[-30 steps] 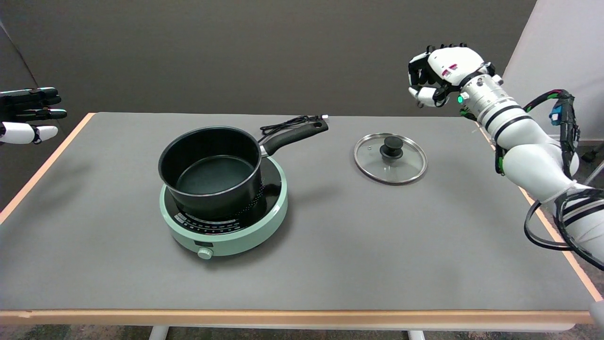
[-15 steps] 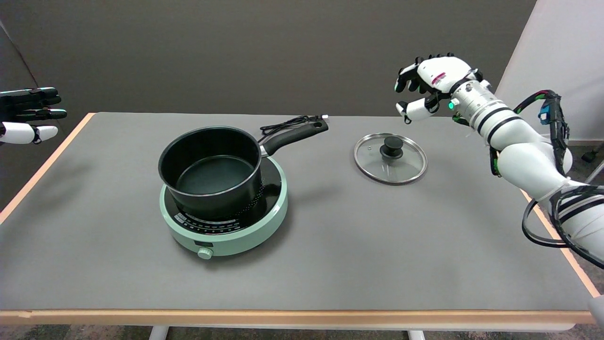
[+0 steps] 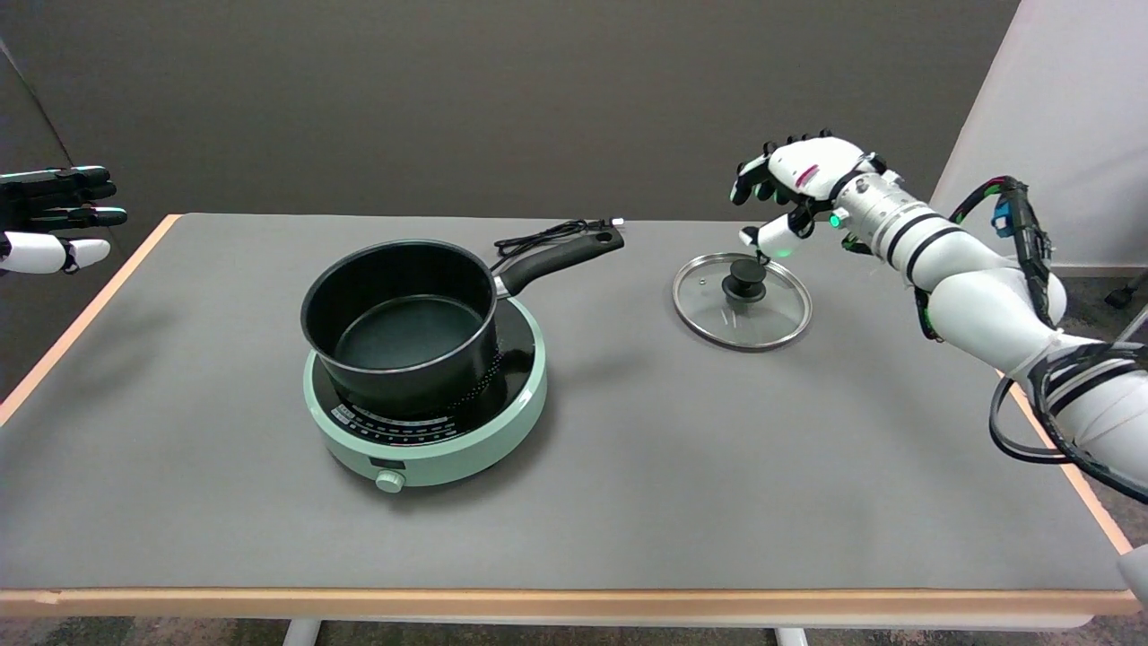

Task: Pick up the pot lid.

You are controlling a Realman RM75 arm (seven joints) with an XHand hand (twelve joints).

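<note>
A round glass pot lid (image 3: 762,318) with a steel rim and a black knob (image 3: 743,280) lies flat on the grey table (image 3: 628,467), right of centre. My right hand (image 3: 787,193) hovers just above and behind the knob, fingers spread and curved, holding nothing. Its thumb tip hangs close over the knob; I cannot tell if they touch. The black pot (image 3: 404,323) stands open on the mint-green cooker (image 3: 430,422) to the left.
The pot's long black handle (image 3: 560,258) points toward the back right, with a black power cord (image 3: 547,235) coiled behind it. The idle left hand (image 3: 54,220) hangs at the far left. The table's right edge (image 3: 1058,449) runs under my right forearm.
My right hand has come down and to the left, from high over the table's back right corner to just above the lid's knob. Its fingers have spread. The lid has not moved.
</note>
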